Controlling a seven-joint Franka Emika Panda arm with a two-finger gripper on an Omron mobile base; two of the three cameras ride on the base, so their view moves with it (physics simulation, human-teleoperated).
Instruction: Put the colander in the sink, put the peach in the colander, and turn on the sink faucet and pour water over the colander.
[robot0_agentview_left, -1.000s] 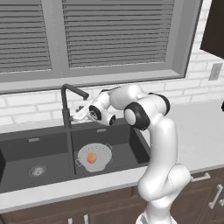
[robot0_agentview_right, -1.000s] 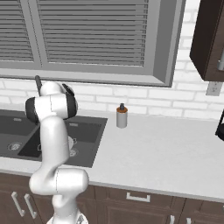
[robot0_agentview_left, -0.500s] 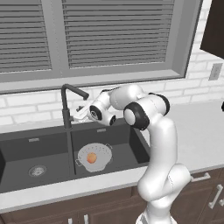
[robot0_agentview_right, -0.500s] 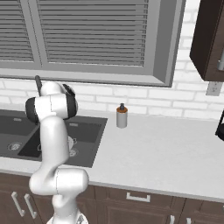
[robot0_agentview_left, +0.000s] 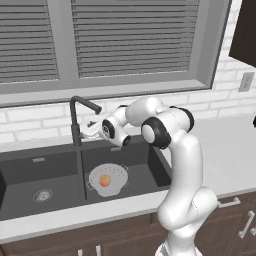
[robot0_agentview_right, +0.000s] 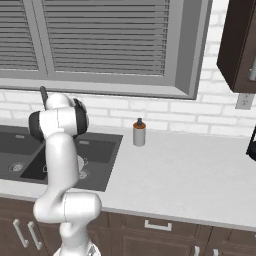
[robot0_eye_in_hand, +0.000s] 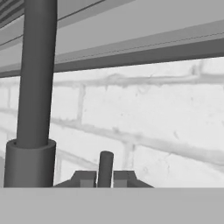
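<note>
The light grey colander (robot0_agentview_left: 108, 178) sits in the right basin of the dark sink (robot0_agentview_left: 45, 167), with the orange-red peach (robot0_agentview_left: 104, 180) inside it. The tall dark sink faucet (robot0_agentview_left: 75, 125) rises behind the divider. Its thick column (robot0_eye_in_hand: 35, 87) fills the left of the hand view. My gripper (robot0_agentview_left: 86, 133) reaches in from the right at the faucet's base. In the hand view my gripper (robot0_eye_in_hand: 105, 178) is shut on the faucet's small side lever (robot0_eye_in_hand: 105, 166), which stands as a thin dark rod between the two fingertips (robot0_eye_in_hand: 85, 177).
A light grey soap dispenser bottle (robot0_agentview_right: 139, 133) stands on the counter right of the sink. The white brick wall (robot0_eye_in_hand: 144, 113) and the window sill lie close behind the faucet. The left basin has a round metal drain (robot0_agentview_left: 43, 194). Light counter (robot0_agentview_right: 190, 170) stretches to the right.
The fingers have drawn in the last bit around the lever. The colander and peach stay where they were.
</note>
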